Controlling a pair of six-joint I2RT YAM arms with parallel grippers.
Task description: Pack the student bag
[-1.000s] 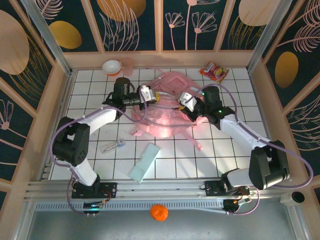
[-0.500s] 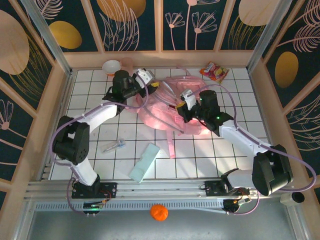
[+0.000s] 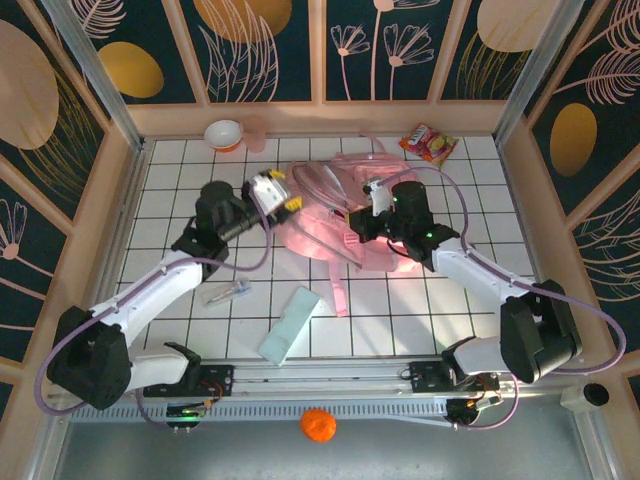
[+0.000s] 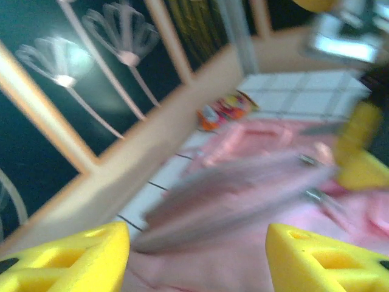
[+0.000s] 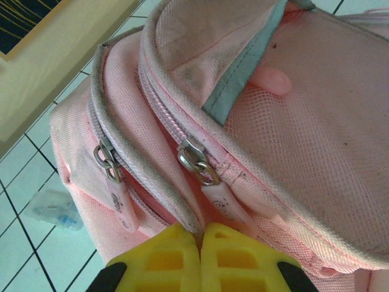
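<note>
Bright, even light is filling the top view, a reddish glow warming the student bag (image 3: 320, 230) at centre; the left wrist view is smearing badly (motion blur), the right wrist view reading sharp.

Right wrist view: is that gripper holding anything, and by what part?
The right gripper, shut, seems to pinch the student bag by the fabric ridge between its two zipper pulls.

White-and-black arms (image 3: 160, 290), lilac cables (image 3: 590, 310), yellow lattice claw fingers (image 5: 161, 258)

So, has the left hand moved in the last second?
Yes. The left hand drew back leftward and upward, farther from the red snack packet at the back right.
</note>
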